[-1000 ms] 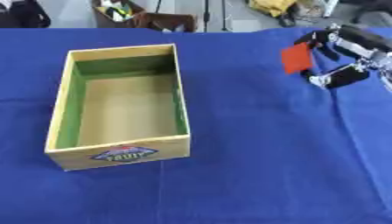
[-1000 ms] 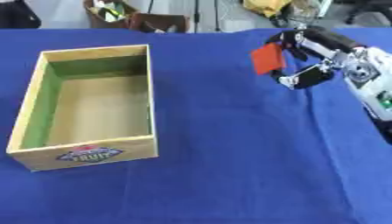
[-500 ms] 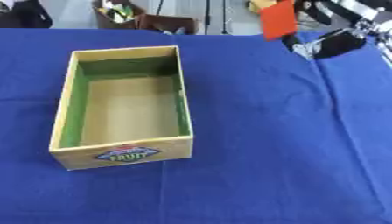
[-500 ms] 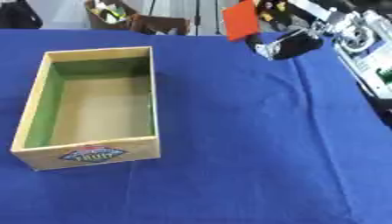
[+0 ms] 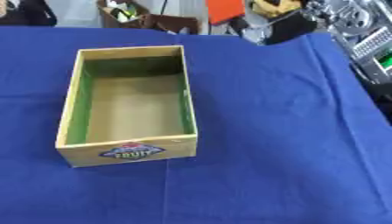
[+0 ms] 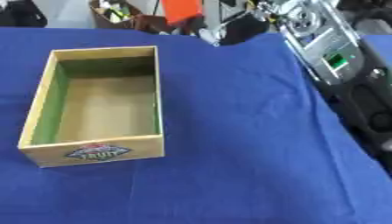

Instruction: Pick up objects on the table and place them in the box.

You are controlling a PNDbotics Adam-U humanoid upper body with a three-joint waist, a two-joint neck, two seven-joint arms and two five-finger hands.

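Blue cloth covers the table (image 5: 260,144); clutter and dark gear sit along the far edge behind it.

Change vs 1 s ago: we see the orange object (image 6: 181,9) much higher in view. Back then it sat low over the cloth on the right side, in our right hand. At 0.5 s ago it was already up at the far table edge. Now it is at the very top of both views, lifted clear of the cloth, and further left than before. The box has shifted a little in frame too, so part of that is head motion.

Orange object: plain orange-red, roughly rectangular, top cut off by the frame edge. It hangs above the far edge of the table, beyond the box's far right corner, well apart from the box.

Right hand (image 6: 233,27): dark, blurred, just right of and below the orange object, touching it. We read it as gripping the object; individual fingers are not resolvable.

Box (image 5: 70,105): wooden, green inner walls, tan floor, label on the near wall. Nothing in it.

Right forearm (image 6: 325,52), silver and black, runs down the right side.

Left hand does not show.
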